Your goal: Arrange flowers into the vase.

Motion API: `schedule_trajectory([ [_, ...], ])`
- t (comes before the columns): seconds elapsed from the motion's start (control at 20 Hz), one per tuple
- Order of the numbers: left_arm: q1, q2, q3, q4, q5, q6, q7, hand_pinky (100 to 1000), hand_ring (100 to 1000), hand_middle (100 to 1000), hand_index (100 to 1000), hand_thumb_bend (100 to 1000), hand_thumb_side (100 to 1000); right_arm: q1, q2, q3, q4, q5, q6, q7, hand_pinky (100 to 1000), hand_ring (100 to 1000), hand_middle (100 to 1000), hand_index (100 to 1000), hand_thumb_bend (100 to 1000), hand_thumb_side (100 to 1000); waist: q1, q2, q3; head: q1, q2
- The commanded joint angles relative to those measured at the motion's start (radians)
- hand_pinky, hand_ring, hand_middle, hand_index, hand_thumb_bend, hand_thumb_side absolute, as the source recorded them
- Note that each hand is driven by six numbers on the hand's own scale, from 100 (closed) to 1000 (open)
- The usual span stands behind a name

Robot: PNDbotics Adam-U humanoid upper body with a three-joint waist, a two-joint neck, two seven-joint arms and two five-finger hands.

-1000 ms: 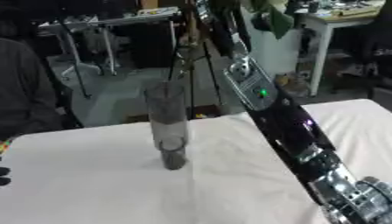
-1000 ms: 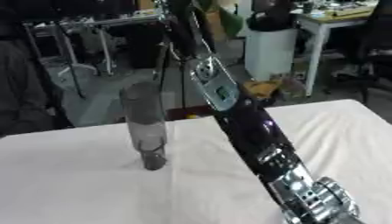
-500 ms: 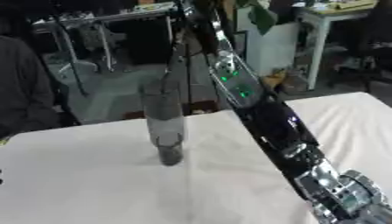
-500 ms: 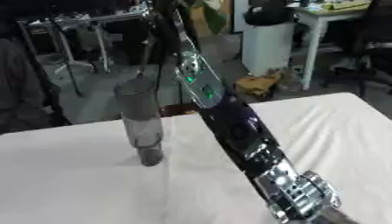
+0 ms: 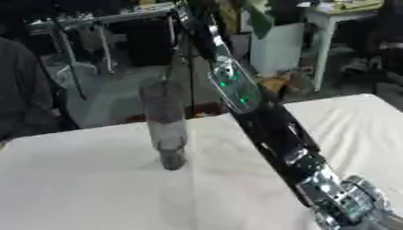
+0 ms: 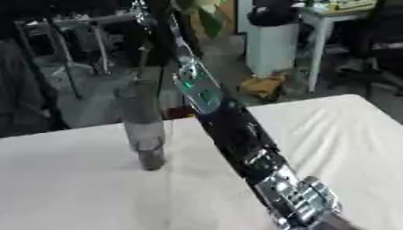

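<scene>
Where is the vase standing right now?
The vase stands upright on the white table, left of centre in the left eye view, just left of the robot's right arm that reaches up past it.

Lab or workshop space: beyond the far edge of the white-covered tabletop (image 5: 87, 188), metal-framed racks (image 5: 87, 31) and a white workbench (image 6: 338, 22) cluttered with gear are standing on a bare grey floor (image 5: 110, 96), and a black office chair (image 6: 378, 49) is sitting at right.

You have one tall glass vase (image 5: 164, 125) on one white table (image 5: 87, 188), one flower stem (image 5: 179, 58), and one arm (image 5: 267, 130) showing.
</scene>
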Motion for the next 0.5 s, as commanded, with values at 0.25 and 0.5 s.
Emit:
schedule_trajectory([
  [0.25,-0.008,0.006,0.002,-0.011,0.005,-0.002,-0.001,606,607,615,720,421,966,-0.006,0.001,0.006,0.024,0.005,-0.001,0.029,100,132,100,235,100,975,0.012,0.001,-0.003,-0.005,0.001],
  [0.5,-0.008,0.006,0.002,-0.010,0.005,-0.002,-0.001,606,608,615,721,419,968,0.000,0.004,0.018,0.060,0.012,0.003,0.080,100,163,100,250,100,978,0.011,0.003,-0.007,-0.005,-0.002],
])
